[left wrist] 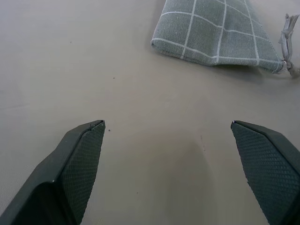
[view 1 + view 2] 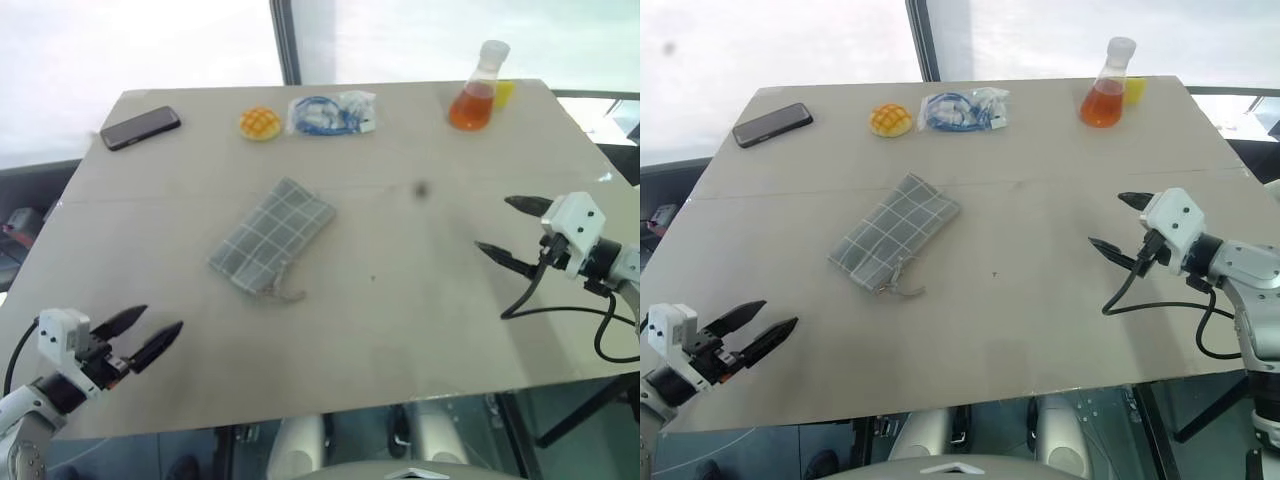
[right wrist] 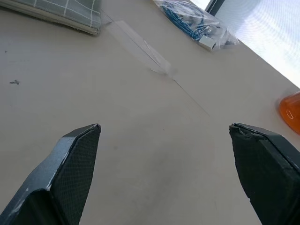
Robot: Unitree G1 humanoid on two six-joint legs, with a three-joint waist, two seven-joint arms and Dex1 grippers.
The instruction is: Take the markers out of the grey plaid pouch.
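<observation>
The left gripper [image 2: 148, 335] hovers low over the near left corner of the bench [image 2: 400, 300], pointing forward and toward the middle, its fingers [image 1: 79, 164] spread wide and holding nothing. The right gripper [image 2: 510, 232] hangs over the right side of the bench, pointing inward to the left, its fingers [image 3: 70, 168] likewise wide apart and empty.

The grey plaid pouch [image 2: 272, 236] lies flat near the middle of the bench, set diagonally, with its pull cord [image 2: 285, 292] trailing from the nearer end. It sits ahead of the left gripper and well apart from it, and farther still from the right gripper. The pouch looks closed, so the markers cannot be seen.

Along the far edge stand a black phone [image 2: 140, 127], a yellow bun-shaped object [image 2: 260, 123], a clear bag with blue cable [image 2: 332, 112] and a flask of orange liquid [image 2: 476, 92].
</observation>
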